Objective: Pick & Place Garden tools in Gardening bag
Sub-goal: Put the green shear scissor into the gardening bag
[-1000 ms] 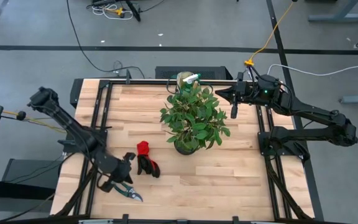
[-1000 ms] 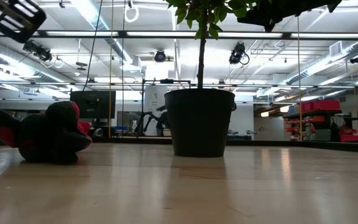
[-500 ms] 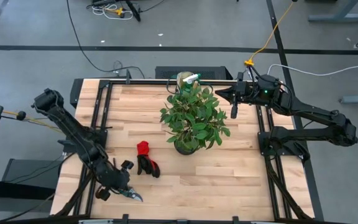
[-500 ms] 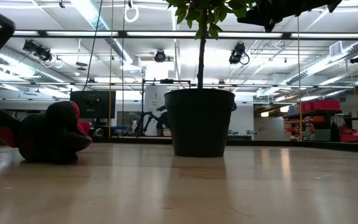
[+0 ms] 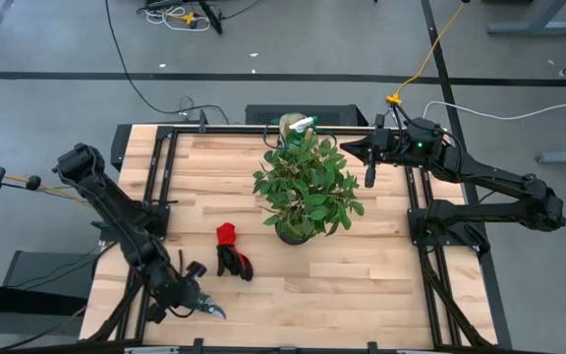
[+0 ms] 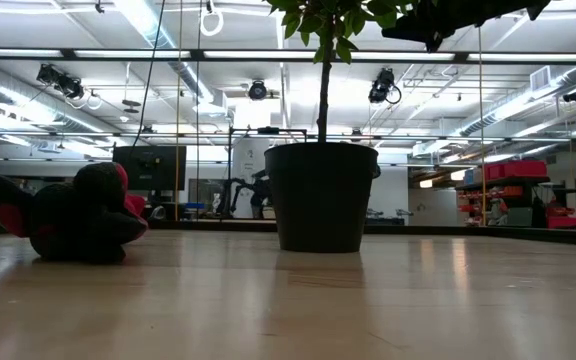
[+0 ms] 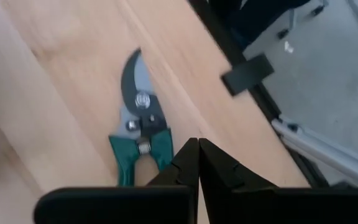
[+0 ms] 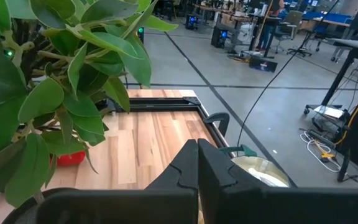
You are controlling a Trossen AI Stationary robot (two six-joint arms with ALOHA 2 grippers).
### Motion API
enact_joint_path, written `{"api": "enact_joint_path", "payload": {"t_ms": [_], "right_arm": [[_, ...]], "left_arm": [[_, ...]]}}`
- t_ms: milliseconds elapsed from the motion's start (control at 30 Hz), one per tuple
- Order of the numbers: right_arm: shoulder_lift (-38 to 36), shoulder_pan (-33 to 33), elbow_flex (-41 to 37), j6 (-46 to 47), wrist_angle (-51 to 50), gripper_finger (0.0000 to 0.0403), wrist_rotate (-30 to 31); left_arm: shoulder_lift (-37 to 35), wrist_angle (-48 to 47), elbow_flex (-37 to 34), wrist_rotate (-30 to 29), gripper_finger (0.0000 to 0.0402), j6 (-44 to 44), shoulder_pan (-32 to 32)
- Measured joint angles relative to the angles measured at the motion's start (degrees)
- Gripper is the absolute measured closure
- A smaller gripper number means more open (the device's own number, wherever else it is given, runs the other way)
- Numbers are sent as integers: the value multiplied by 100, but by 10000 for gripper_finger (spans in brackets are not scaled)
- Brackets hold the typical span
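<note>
Pruning shears (image 5: 207,309) with green handles and a grey blade lie flat on the table near its near left corner; they also show in the left wrist view (image 7: 139,130). My left gripper (image 5: 193,295) (image 7: 198,144) is shut and hovers just above them, beside one handle. Red-and-black gloves (image 5: 230,252) (image 6: 78,215) lie in a heap left of the potted plant (image 5: 308,187). The tan bag (image 5: 289,124) stands behind the plant with a green spray bottle (image 5: 304,123) in it. My right gripper (image 5: 346,147) (image 8: 197,146) is shut, right of the bag.
The plant's dark pot (image 6: 323,195) stands mid-table and its foliage spreads over the bag's near side (image 8: 55,74). Black frame rails (image 5: 155,206) run along the table's left and right edges. Bare wood (image 5: 342,285) lies at the near right.
My left gripper has gone toward the table's near edge, to a spot over the pruning shears, and has left the low view. The shears, gloves and right arm have kept still.
</note>
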Motion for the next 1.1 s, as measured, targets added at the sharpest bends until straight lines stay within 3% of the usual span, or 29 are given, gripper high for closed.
{"api": "enact_joint_path", "payload": {"t_ms": [567, 1100], "right_arm": [[-1, 0, 0, -1, 4, 403, 2], [0, 0, 0, -46, 24, 403, 4]], "left_arm": [[0, -496, 0, -154, 379, -261, -203], [0, -522, 0, 198, 363, -752, -200]]}}
